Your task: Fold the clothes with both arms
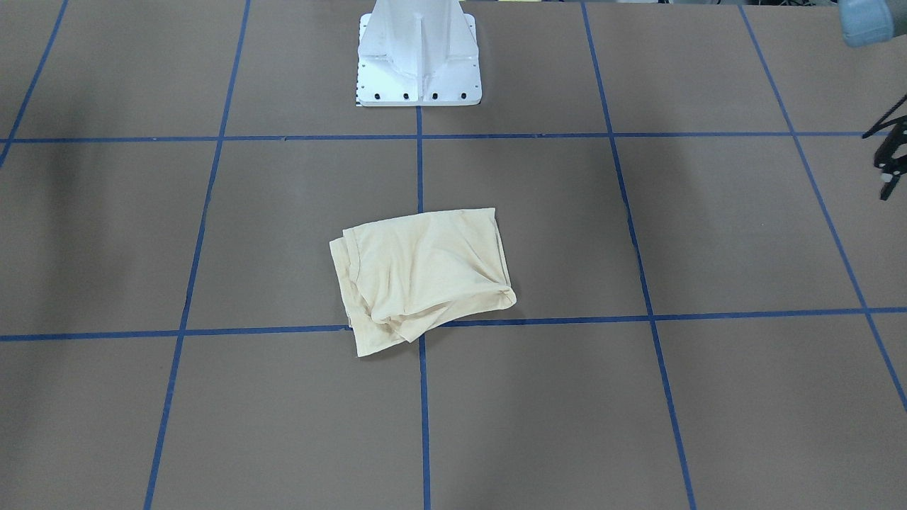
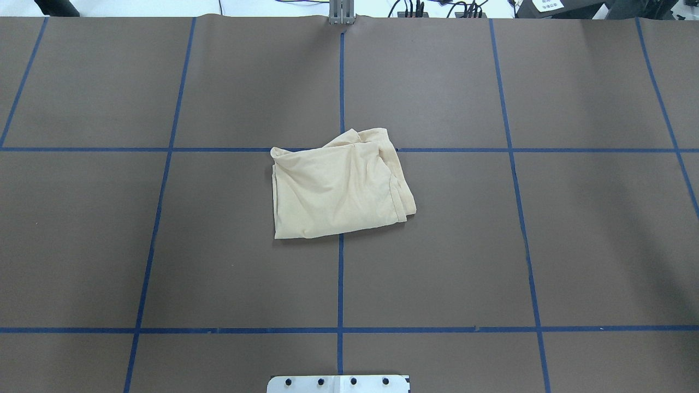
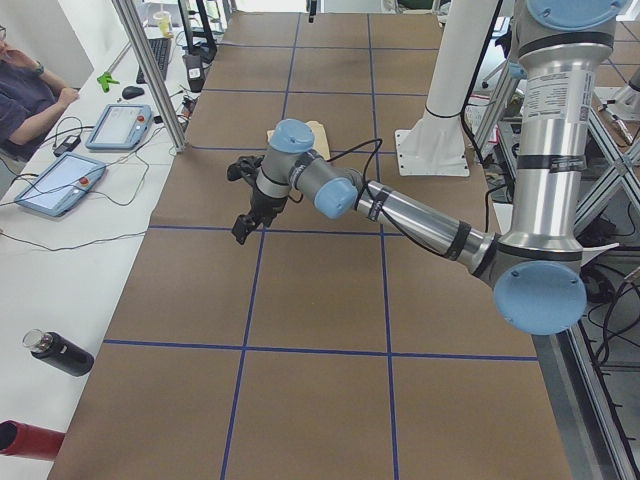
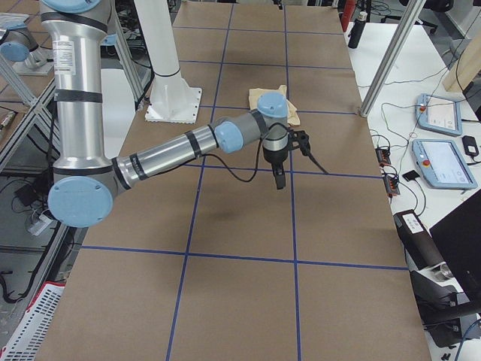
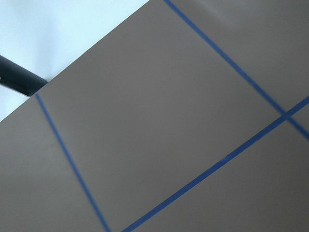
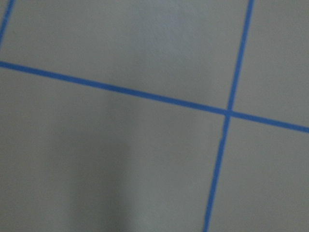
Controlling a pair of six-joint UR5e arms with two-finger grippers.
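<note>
**Folded shirt lies mid-table, both arms off to the sides**

From the operators' side, the cream T-shirt (image 1: 425, 273) lies folded into a rumpled rectangle at the middle of the brown table (image 1: 638, 212). It sits across a crossing of blue tape lines (image 1: 419, 170), in front of the white pedestal (image 1: 418, 71). Only plain cream cloth shows. A sliver of the left gripper (image 1: 889, 166) pokes in at the edge, well apart from the shirt.

From overhead, the folded layers step out along the shirt's right edge.

From the left end, the left arm (image 3: 420, 225) reaches out low, its claw pointing down over bare table. I cannot tell how far the fingers are parted.

From the right end, the right arm (image 4: 165, 154) does likewise. The right gripper (image 4: 279, 180) hangs above the table on the near side of the shirt, its fingers spread wide. Neither claw touches the cloth.

Both wrist cameras show brown table and tape, the left one also a white surface and a dark pole.
</note>
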